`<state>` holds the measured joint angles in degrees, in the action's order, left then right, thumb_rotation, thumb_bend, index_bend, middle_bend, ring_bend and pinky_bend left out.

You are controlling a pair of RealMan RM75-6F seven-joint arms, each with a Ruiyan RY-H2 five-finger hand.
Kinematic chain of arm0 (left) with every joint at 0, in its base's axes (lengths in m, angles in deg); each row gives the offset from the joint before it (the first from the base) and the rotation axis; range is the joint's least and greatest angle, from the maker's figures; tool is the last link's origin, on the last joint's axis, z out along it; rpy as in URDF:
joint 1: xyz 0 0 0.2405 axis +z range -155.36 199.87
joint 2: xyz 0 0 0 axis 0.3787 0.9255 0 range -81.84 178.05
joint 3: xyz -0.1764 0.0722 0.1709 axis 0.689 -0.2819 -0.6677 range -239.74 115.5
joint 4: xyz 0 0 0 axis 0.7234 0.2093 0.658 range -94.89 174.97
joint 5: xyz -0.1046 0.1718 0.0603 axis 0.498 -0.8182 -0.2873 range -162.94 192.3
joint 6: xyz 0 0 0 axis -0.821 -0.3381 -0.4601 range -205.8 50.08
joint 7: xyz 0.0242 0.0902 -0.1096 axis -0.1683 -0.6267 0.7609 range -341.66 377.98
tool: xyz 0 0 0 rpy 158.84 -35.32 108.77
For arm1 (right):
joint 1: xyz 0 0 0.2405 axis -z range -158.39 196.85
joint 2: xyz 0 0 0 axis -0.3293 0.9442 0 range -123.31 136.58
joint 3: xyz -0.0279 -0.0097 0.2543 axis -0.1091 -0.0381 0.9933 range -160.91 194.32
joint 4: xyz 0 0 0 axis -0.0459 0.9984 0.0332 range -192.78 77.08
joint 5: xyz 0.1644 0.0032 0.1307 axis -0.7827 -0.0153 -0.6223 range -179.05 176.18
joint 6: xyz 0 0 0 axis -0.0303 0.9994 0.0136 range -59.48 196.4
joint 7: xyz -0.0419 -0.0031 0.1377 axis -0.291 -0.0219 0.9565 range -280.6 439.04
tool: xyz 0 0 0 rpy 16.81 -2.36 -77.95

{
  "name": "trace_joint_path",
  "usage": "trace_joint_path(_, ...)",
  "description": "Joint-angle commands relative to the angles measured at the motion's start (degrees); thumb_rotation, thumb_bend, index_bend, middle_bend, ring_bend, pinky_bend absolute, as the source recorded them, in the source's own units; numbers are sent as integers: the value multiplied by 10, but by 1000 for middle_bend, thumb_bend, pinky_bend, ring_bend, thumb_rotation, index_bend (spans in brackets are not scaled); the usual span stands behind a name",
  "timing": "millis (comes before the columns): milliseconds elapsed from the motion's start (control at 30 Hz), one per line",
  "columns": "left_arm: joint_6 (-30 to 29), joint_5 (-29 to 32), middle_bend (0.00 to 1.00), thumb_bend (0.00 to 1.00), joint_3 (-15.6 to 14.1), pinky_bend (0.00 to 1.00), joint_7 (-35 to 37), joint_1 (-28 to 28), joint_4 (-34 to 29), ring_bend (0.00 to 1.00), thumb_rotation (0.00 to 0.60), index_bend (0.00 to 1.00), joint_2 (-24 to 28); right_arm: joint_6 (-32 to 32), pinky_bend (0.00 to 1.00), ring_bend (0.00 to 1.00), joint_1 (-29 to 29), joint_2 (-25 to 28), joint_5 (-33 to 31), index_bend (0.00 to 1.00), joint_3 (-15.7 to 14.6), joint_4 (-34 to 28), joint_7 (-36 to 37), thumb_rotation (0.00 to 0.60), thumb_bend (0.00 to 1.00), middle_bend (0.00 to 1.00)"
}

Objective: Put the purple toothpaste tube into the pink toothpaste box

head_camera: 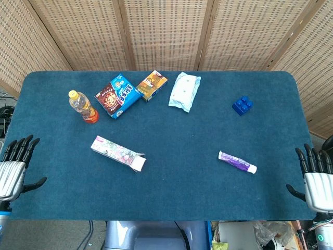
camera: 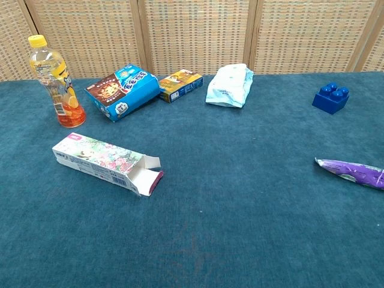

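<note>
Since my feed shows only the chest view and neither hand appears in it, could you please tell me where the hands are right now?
Observer: The left hand sits at the table's near-left edge, fingers spread, holding nothing.
Operator: Thank you. And the right one?
Observer: The right hand is at the near-right edge, likewise spread and holding nothing.
Operator: My view cuts off the purple toothpaste tube. Is its cap on?
Observer: Its white cap end is visible on the purple toothpaste tube, pointing toward the right hand; I cannot tell more than that.
Operator: Which end of the pink toothpaste box faces the tube?
Observer: The open flap end of the pink toothpaste box points toward the tube.
</note>
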<state>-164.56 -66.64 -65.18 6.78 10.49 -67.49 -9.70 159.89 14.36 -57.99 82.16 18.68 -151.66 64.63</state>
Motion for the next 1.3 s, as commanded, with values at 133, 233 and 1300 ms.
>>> trace_joint_path(133, 10, 7, 0, 185, 12, 0, 10, 3, 3, 0, 600, 0, 3, -42, 0, 0, -15, -2, 0, 0, 2, -6, 33, 600, 0, 0)
trace_joint_path(233, 17, 10, 0, 186, 17, 0, 10, 3, 5, 0, 600, 0, 2, -101, 0, 0, -40, 6, -21, 24, 9, -20, 43, 600, 0, 15)
trace_joint_path(1300, 98, 85, 0, 194, 64, 0, -3, -17, 17, 0, 600, 0, -4, -285, 187, 218, -275, -176, -517, 297, 111, 12, -157, 600, 84, 313)
